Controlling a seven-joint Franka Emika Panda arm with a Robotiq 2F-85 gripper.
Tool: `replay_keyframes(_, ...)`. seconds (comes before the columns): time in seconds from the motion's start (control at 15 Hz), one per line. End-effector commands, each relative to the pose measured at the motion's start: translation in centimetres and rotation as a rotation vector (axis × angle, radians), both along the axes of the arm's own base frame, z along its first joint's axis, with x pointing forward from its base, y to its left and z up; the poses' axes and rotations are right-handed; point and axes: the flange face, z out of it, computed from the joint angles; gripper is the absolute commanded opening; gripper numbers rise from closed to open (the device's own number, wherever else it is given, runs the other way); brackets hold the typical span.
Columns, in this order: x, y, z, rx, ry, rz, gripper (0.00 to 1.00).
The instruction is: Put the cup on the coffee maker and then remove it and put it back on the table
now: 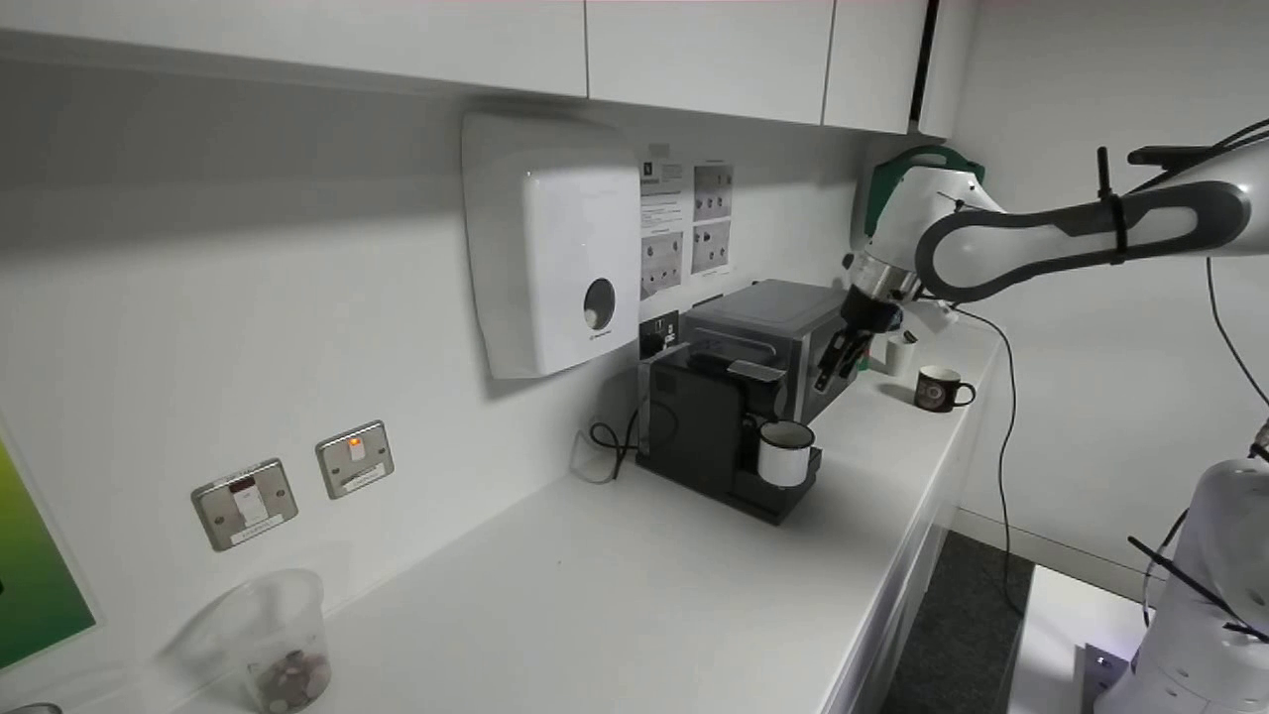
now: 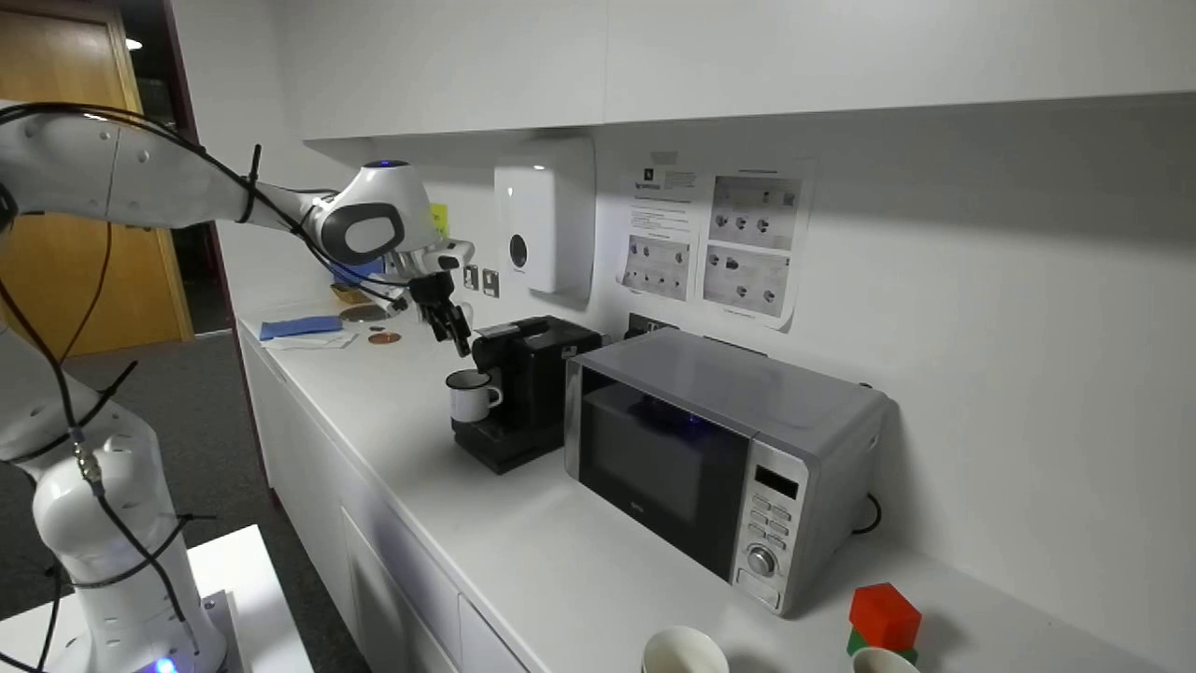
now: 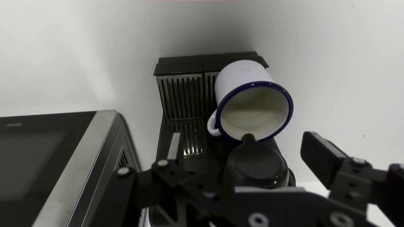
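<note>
The white cup with a dark rim stands upright on the front tray of the black coffee maker. An exterior view shows the cup with its handle toward the microwave. In the wrist view the cup is beneath the black spout, its pale inside visible. My gripper is open, fingers wide apart, nothing held. Both exterior views place the gripper pointing down, above and close to the cup, apart from it. The white table carries the machine.
A grey microwave stands right beside the coffee maker. A white dispenser hangs on the wall above. Farther along the counter are a dark mug and a red block. A clear container sits at the opposite end.
</note>
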Motion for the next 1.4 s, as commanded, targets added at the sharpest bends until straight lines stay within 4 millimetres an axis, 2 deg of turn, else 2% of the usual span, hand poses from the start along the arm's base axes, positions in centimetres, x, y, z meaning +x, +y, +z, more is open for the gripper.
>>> replay_keyframes(0.0, 1.3, -0.1, 2.1, 0.013, -0.053, -0.06, 1.0)
replay_keyframes(0.33, 2.4, -0.6, 4.9, 0.056, -0.109, -0.169, 1.0)
replay_keyframes(0.53, 3.3, -1.2, 5.8, 0.082, -0.143, -0.251, 1.0)
replay_keyframes(1.0, 4.8, -2.1, 6.8, 0.157, -0.22, -0.529, 1.0)
replay_keyframes(1.33, 5.1, -1.8, 7.0, 0.112, -0.253, -0.638, 1.0)
